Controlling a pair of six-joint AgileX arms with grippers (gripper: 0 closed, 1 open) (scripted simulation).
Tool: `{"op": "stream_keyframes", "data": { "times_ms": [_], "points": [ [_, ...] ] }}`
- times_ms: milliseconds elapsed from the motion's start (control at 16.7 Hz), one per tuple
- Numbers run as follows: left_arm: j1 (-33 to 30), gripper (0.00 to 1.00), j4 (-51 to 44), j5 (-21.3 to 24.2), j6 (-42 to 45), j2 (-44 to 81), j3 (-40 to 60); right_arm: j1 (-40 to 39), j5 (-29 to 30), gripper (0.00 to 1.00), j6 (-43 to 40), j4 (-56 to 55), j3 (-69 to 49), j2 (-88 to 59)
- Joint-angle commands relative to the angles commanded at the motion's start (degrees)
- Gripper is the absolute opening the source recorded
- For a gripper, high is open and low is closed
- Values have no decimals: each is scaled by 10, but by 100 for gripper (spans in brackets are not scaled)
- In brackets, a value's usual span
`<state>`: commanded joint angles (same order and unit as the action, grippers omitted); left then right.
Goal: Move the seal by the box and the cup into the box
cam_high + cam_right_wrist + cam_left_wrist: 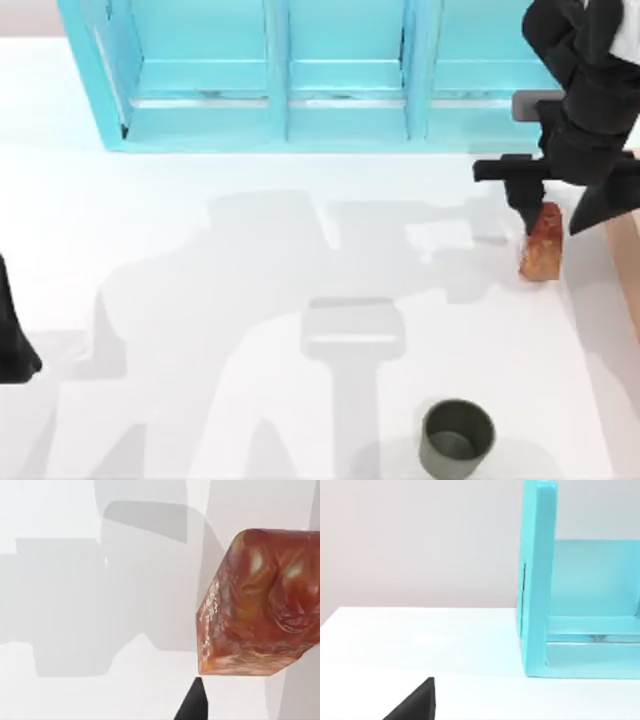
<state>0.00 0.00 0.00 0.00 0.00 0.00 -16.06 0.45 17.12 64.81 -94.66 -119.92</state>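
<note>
Seal [542,243]: a reddish-brown, orange-mottled block at the right side of the white counter [250,330], tilted, its upper end under the right end effector [527,222], its lower end toward the near edge; it rests on the counter. The right wrist view shows the seal [262,602] close to the camera, resting on the counter. The right end effector appears open about the seal's top. A strip of the tan box [628,262] lies just beside the seal, at the right edge, so the coming move is judged to be a short carry rightward over the box wall. The cup [457,438], dark olive, stands upright near the front edge, well apart from the seal and nearer the right arm. The left arm's end effector [15,350] is parked at the left edge; its fingers' state cannot be told. The turquoise cabinet [300,70] stands along the back.
</note>
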Motion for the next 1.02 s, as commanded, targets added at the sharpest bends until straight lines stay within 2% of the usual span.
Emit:
{"op": "stream_keyframes", "data": {
  "times_ms": [240, 300, 840, 1020],
  "points": [
    [0, 100, 0, 0, 0, 0, 0, 0, 0, 98, 0, 0, 0, 0],
    [0, 100, 0, 0, 0, 0, 0, 0, 0, 100, 0, 0, 0, 0],
    [0, 100, 0, 0, 0, 0, 0, 0, 0, 100, 1, 1, -1, 0],
    [0, 100, 0, 0, 0, 0, 0, 1, 0, 100, 2, 38, -40, -3]
  ]
}}
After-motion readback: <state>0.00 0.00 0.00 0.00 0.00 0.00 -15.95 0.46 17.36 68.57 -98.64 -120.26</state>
